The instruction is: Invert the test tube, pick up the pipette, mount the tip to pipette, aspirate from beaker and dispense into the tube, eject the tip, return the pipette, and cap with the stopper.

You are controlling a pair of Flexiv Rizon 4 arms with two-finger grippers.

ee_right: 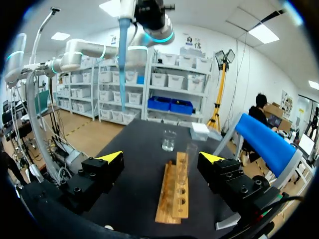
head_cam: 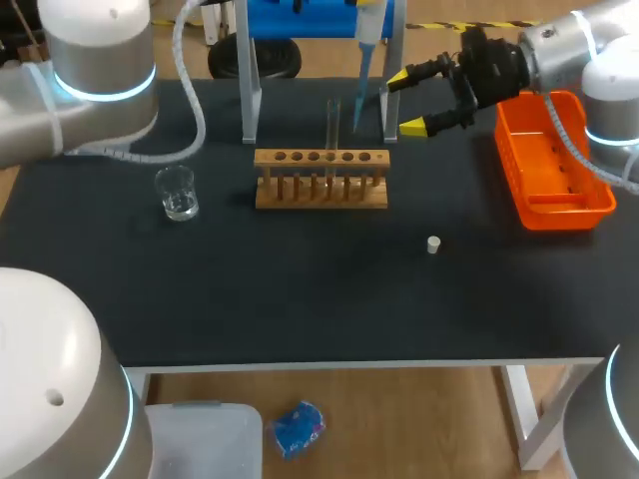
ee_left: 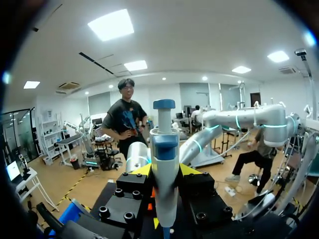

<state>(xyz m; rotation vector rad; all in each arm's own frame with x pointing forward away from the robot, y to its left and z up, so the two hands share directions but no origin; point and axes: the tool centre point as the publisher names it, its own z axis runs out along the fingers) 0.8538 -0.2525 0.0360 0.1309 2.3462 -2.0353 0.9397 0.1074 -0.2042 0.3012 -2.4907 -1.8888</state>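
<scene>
My left gripper [ee_left: 165, 172] is shut on the blue and white pipette [ee_left: 164, 144], whose plunger end stands up between the yellow tips. In the head view the pipette [head_cam: 366, 45] hangs at the back with its blue tip pointing down just behind the wooden rack [head_cam: 320, 180]. A clear test tube [head_cam: 332, 125] stands upright in that rack. My right gripper [head_cam: 411, 102] is open, level with the pipette tip and just right of it. From the right wrist I see the rack [ee_right: 175, 191], the tube [ee_right: 190, 159], the beaker [ee_right: 169, 140] and the pipette [ee_right: 123, 50] above.
The glass beaker [head_cam: 178, 193] stands left of the rack. A small white stopper [head_cam: 433, 244] lies in front of the rack's right end. An orange bin [head_cam: 552, 160] sits at the right edge. A metal stand [head_cam: 250, 90] rises behind the rack.
</scene>
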